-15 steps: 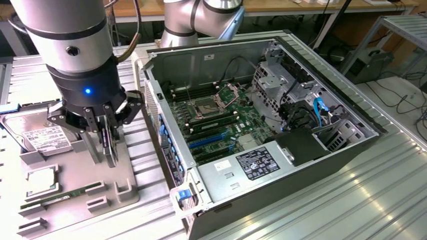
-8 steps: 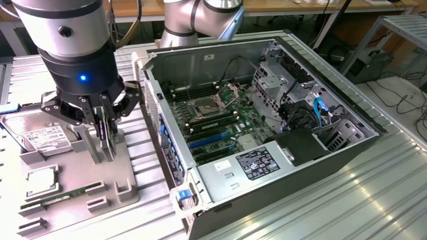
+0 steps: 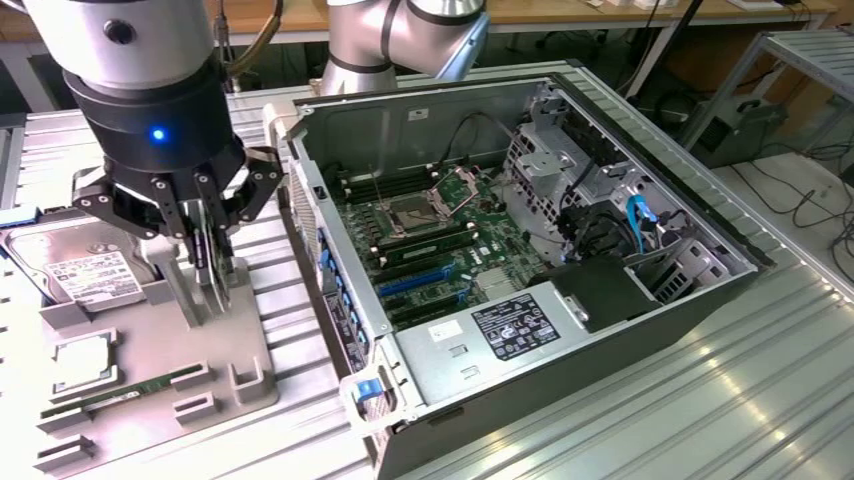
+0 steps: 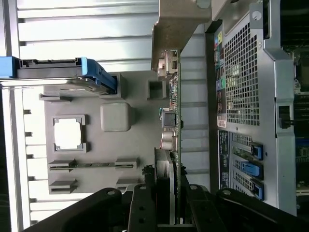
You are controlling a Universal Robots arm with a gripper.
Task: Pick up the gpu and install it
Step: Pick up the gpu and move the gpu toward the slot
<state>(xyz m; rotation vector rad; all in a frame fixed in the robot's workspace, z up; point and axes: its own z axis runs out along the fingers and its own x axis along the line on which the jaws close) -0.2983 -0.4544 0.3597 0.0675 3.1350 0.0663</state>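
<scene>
The gpu [image 3: 215, 290] is a thin dark card seen edge-on, standing upright over the grey holder tray [image 3: 247, 345] at the exterior view's left. My gripper [image 3: 200, 262] comes down from above and is shut on the card's upper part. The card's lower edge sits at the tray's stand; I cannot tell whether it still touches. In the wrist view the gpu [image 4: 175, 121] runs away from my gripper [image 4: 169, 193], ending in its silvery bracket [image 4: 176, 29]. The open computer case [image 3: 601, 110] lies beside the tray, its motherboard [image 3: 427, 240] and blue slots [image 3: 416, 285] exposed.
On the tray lie a hard drive [image 3: 87, 270] with a white label, a square processor [image 3: 83, 358] and a green memory stick [image 3: 127, 395]. The case's side wall [image 3: 327, 250] rises right next to the gripper. A ribbed metal table [image 3: 694, 400] carries everything.
</scene>
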